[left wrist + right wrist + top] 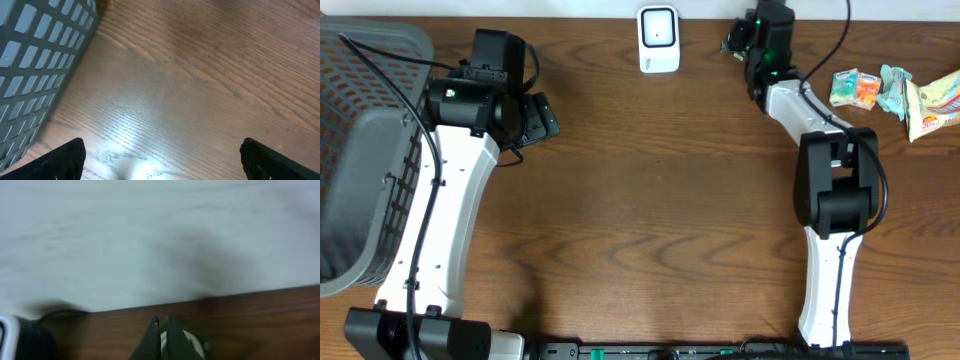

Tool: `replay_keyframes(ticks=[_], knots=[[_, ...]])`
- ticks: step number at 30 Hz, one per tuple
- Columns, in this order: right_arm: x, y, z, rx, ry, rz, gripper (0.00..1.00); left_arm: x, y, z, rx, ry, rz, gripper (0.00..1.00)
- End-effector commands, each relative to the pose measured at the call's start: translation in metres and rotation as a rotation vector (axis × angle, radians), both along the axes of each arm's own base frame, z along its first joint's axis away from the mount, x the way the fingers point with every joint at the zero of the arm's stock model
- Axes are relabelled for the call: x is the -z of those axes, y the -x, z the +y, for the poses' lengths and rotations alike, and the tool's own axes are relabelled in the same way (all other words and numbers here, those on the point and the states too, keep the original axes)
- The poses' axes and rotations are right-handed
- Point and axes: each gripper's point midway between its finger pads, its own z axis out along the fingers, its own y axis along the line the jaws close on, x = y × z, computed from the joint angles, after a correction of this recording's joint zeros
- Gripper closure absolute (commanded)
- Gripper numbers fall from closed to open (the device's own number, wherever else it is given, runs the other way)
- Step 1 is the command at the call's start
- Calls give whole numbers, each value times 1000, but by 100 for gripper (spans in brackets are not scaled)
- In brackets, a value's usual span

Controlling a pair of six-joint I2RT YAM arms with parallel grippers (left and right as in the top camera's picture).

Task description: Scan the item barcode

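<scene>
A white barcode scanner [658, 38] stands at the table's far edge. About a hand's width to its right, my right gripper [742, 40] is shut and empty near a small dark-and-white item [732, 42]. In the right wrist view the fingers [150, 337] are in front of that item [192, 341] on the wood, facing the white wall, with part of it hidden behind them. My left gripper [538, 118] hangs wide open over bare wood at the left, and in its wrist view only the two fingertips [65, 160] show, with nothing between them.
A grey slotted basket [360, 150] fills the left side and shows close beside the left gripper [170, 167] as a grey basket wall [35, 60]. Several snack packets [880, 92] lie at the far right. The wall runs just behind the table's far edge [240, 294].
</scene>
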Motion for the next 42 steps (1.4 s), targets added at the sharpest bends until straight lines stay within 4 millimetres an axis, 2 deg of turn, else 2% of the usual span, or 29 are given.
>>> replay_keyframes(ticks=[1, 3, 6, 10, 13, 16, 20, 21, 26, 36, 42], knots=[[52, 2, -6, -10, -85, 115, 99, -2, -1, 2, -16, -4, -5, 2], [57, 4, -10, -2, -88, 162, 99, -2, -1, 2, -16, -4, -5, 2], [51, 3, -11, -1, -79, 197, 99, -2, -1, 2, -16, -4, -5, 2], [25, -2, 1, -61, -37, 209, 99, -2, -1, 2, -16, -4, -5, 2], [4, -10, 0, -59, -40, 168, 99, -2, -1, 2, -16, -4, -5, 2], [6, -12, 0, -60, -40, 161, 99, -2, -1, 2, -16, -4, -5, 2], [40, -10, 9, -95, -64, 214, 99, -2, -1, 2, -16, -4, -5, 2], [56, -11, 9, -89, -72, 230, 98, -2, -1, 2, -16, -4, -5, 2], [82, -10, 3, -75, -82, 262, 96, -2, -1, 2, -16, -4, -5, 2], [112, 7, -17, -37, -81, 398, 99, -2, -1, 2, -16, -4, -5, 2], [121, 32, -29, -57, -15, 570, 99, -2, -1, 2, -16, -4, -5, 2]])
